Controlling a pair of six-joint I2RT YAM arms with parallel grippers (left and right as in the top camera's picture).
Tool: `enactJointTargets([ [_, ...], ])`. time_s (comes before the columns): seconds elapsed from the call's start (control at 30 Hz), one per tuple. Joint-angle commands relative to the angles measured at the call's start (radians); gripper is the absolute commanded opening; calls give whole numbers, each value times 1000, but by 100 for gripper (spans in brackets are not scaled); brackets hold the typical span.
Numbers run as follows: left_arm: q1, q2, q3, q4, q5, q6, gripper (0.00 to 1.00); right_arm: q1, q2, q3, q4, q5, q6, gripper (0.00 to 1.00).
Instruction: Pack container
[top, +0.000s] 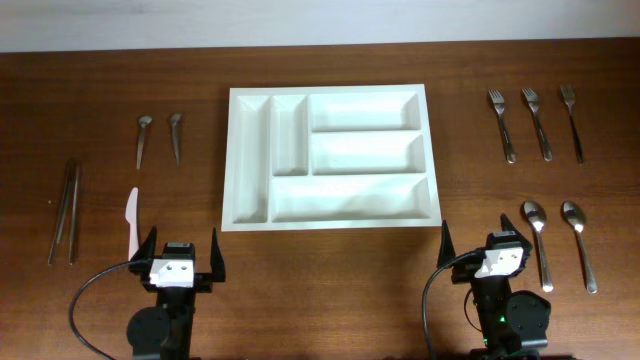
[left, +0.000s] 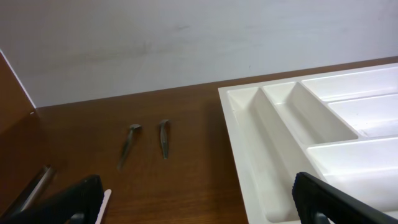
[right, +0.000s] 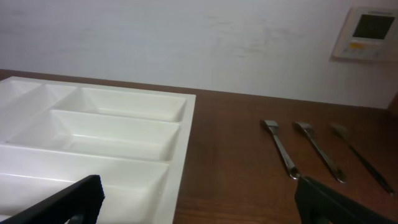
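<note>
overhead: empty container (top: 330, 220), cutlery alongside

Glossy white plastic container (top: 365, 133); shiny metal forks (top: 538, 125); smooth brown wood table (top: 330, 290).

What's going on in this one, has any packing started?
Nothing is being handled yet. Both arms sit at the near edge of the table, the left gripper and right gripper open and empty. The white container lies in the middle with all five compartments empty. Cutlery is laid out on either side of it: two small spoons, a white plastic knife and two long metal pieces on the left, three forks and two spoons on the right.
</note>
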Motion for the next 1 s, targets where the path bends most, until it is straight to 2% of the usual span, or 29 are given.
enactJointTargets([
  [0.0,-4,-8,-10,3,-11,16,99,8,-5,-5,0,-36,-3,99],
  [0.17,-4,-8,-10,3,-11,16,99,8,-3,57,6,-27,-4,99],
  [0.3,-4,-8,-10,3,-11,16,99,6,43,177,-34,135,-3,99],
  [0.4,-4,-8,-10,3,-11,16,99,6,166,312,-77,220,-6,99],
  [0.53,-4,-8,-10,3,-11,16,99,-24,471,594,-164,216,-34,99],
  [0.6,-4,-8,-10,3,-11,16,99,-56,655,796,-305,196,-35,99],
  [0.77,-4,-8,-10,3,-11,16,99,-156,1139,1433,-875,6,-41,99],
  [0.83,-4,-8,-10,4,-11,16,99,-175,1310,1663,-1053,-39,-40,98],
  [0.9,-4,-8,-10,3,-11,16,99,-176,1469,1861,-1188,-19,-42,99],
  [0.97,-4,-8,-10,4,-11,16,99,-177,1566,1967,-1246,-2,-59,99],
])
